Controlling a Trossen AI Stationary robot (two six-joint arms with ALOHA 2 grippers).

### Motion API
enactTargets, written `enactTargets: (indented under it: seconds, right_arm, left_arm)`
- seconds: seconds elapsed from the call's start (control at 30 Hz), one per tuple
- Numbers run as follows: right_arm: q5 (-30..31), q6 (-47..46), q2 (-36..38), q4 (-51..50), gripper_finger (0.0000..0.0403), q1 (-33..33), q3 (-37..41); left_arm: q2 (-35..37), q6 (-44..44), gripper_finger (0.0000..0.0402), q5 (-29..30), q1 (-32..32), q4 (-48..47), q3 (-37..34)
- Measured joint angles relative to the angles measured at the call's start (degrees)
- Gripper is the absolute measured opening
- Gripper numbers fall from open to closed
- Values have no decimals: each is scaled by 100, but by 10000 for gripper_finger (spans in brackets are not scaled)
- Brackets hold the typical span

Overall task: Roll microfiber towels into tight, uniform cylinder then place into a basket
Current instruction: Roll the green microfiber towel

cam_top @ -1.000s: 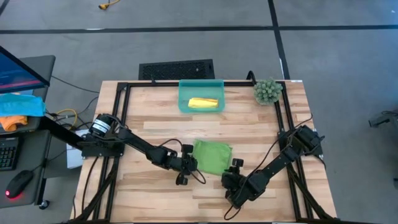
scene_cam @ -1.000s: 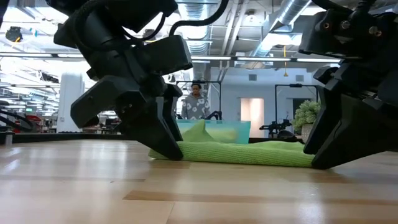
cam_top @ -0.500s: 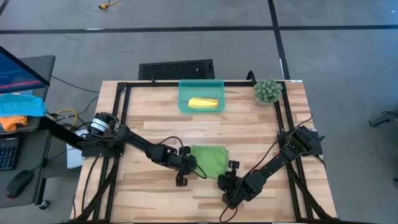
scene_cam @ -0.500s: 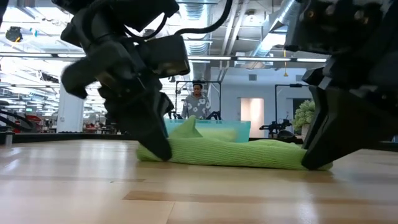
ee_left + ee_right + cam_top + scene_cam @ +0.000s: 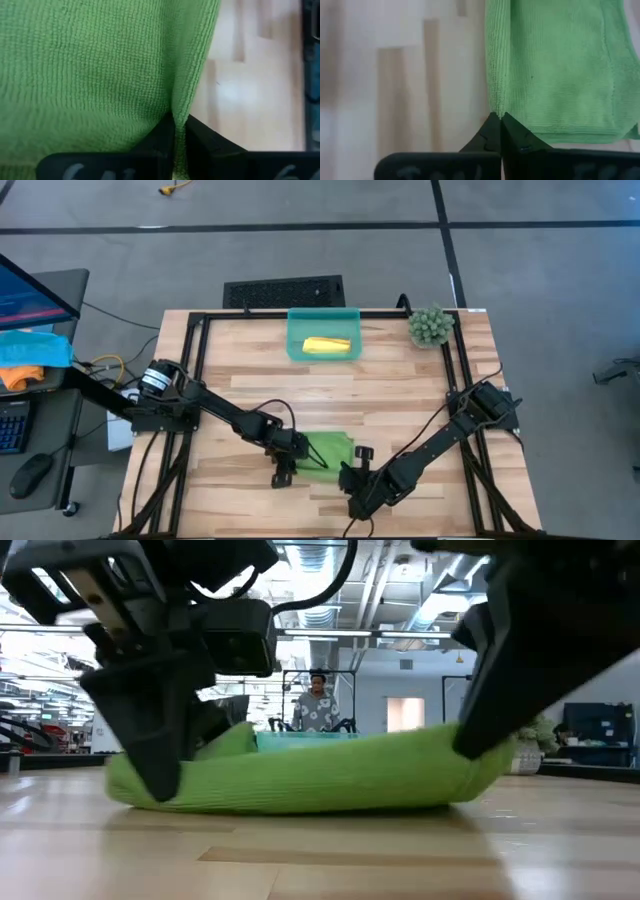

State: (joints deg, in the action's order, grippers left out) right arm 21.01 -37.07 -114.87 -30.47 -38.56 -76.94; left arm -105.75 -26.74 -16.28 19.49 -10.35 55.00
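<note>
Basket: the teal basket [image 5: 323, 313] sits at the upper centre of the high view, against the far edge of the table [image 5: 400, 390].
Basket contents: one rolled yellow towel [image 5: 327, 345] lies inside it, lengthwise across the bin.
Green towel: the lime green towel [image 5: 331, 450] lies folded on the wood in the lower centre of the high view, well apart from the basket; in the low view it sags between the two arms across the middle of the frame [image 5: 300, 775].
Left gripper: the left gripper [image 5: 178, 131], at the towel's left end in the high view, is clamped tight on the towel's edge.
Right gripper: the right gripper [image 5: 500, 126], at the towel's lower right corner in the high view, is pinched closed on that corner.
Plant: a small green plant [image 5: 430, 326] stands at the table's upper right.
Background: a person [image 5: 318, 705] stands far behind the table in the low view.
</note>
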Motion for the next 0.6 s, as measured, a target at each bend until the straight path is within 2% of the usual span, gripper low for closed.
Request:
enactTargets:
  seconds: [0.2,0.47,0.6]
  right_arm:
    - [-73,-155,2,-3,19,45,-158]
    - [-97,-536,13,-75,5,489,-156]
    - [-179,-787,13,-65,13,740,-106]
  left_arm:
    - [0,-331,20,-414,2,-60,0]
    - [2,-752,20,-482,7,-153,0]
    - [4,-819,20,-519,9,-146,0]
